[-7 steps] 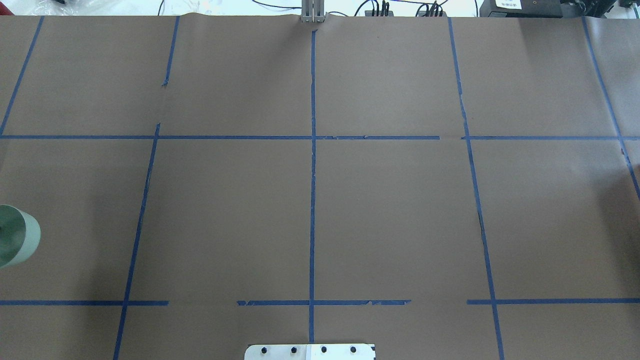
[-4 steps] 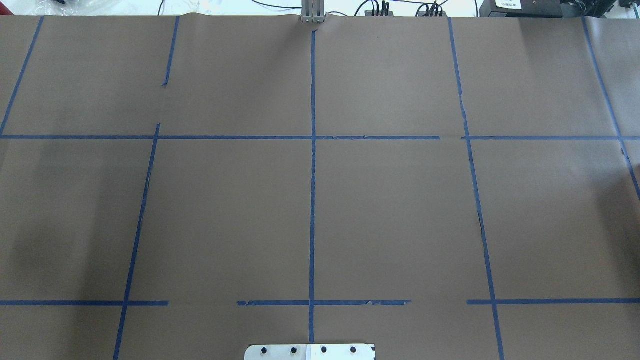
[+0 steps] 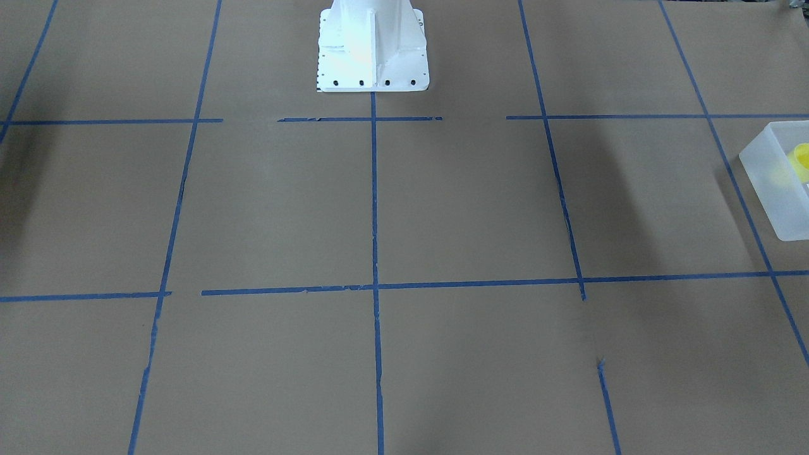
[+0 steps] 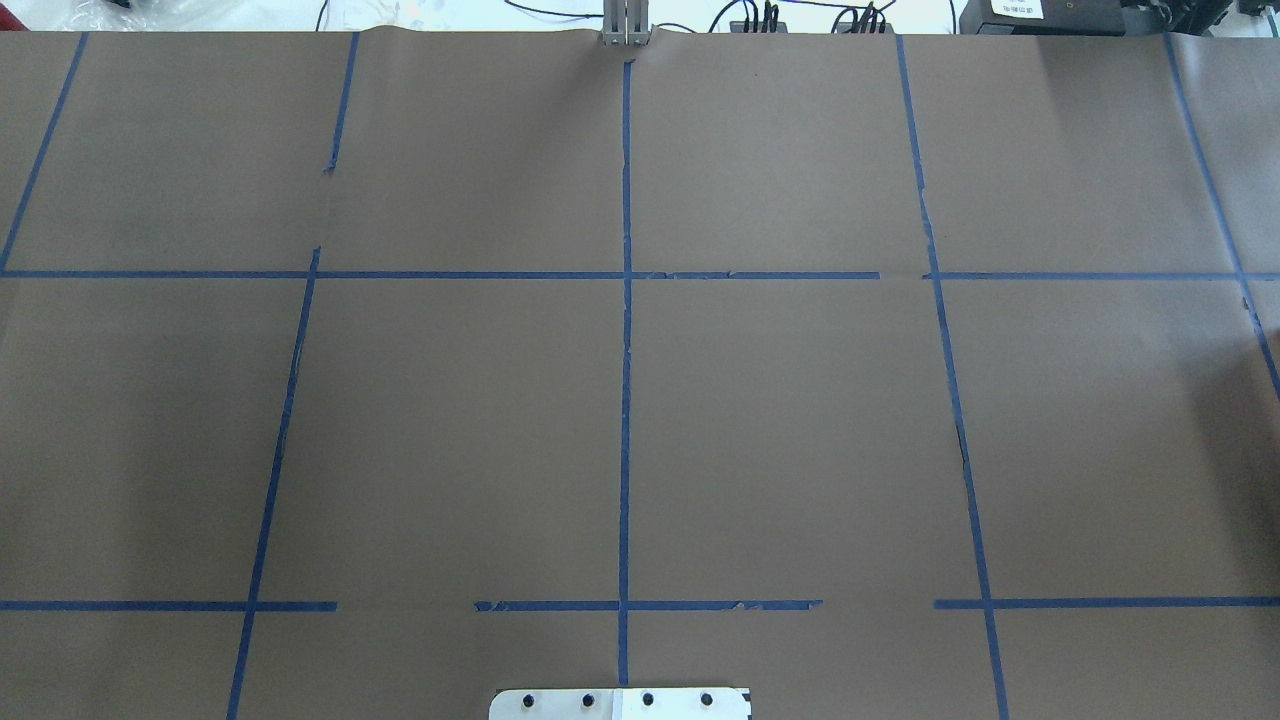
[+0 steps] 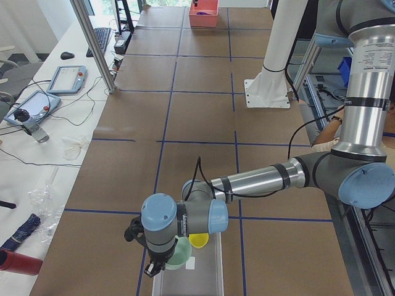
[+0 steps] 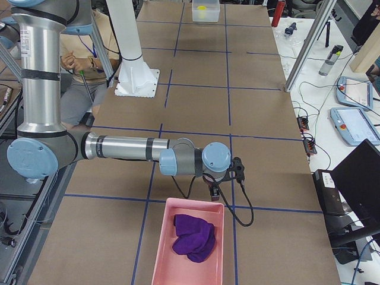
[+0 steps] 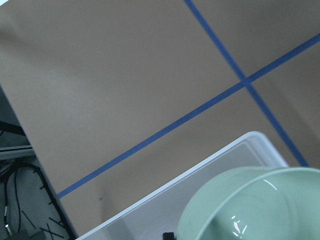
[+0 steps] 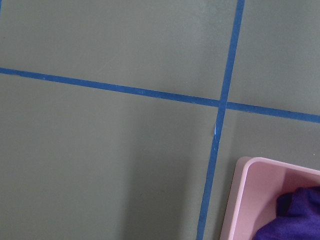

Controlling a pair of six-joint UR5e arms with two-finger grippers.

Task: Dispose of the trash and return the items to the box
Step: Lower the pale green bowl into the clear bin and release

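The mint-green bowl (image 5: 179,253) hangs tilted at my left gripper (image 5: 154,269), over the frosted white box (image 5: 199,279). In the left wrist view the bowl (image 7: 255,205) fills the lower right above the box's rim (image 7: 200,172), so the gripper looks shut on the bowl's edge. The yellow cup (image 5: 199,240) lies inside the box and also shows in the front view (image 3: 801,162). My right gripper (image 6: 215,193) hovers by the far edge of a pink tray (image 6: 163,249). I cannot tell whether it is open or shut.
The pink tray holds a purple cloth (image 6: 193,237); its corner shows in the right wrist view (image 8: 250,195). The white robot base (image 3: 373,47) stands at the table's middle edge. Brown paper with blue tape lines (image 4: 626,330) covers the table. Tablets and cables lie on the side bench (image 5: 65,77).
One second ago the bowl showed at the overhead view's left edge. It has moved off to the left and no longer shows there.
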